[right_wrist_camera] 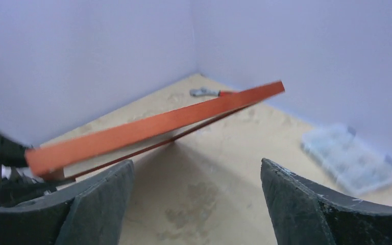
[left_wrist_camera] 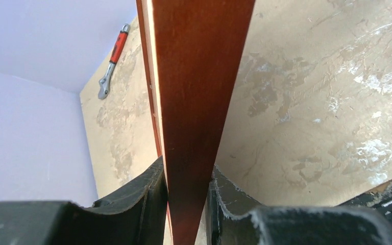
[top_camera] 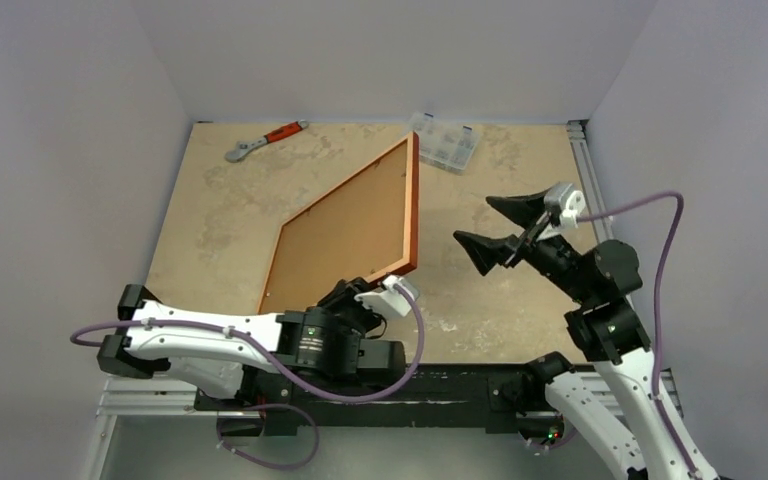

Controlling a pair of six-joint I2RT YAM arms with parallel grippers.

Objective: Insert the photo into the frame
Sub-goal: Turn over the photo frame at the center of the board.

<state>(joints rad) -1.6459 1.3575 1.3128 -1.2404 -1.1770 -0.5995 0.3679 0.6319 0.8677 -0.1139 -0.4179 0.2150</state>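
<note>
Work on this job is nearly done. The left end effector is clamped on the near corner of the frame and holds it tipped up on the table. The right end effector is spread wide and grips nothing. I see no photo, so it is most likely in the frame already.
</note>
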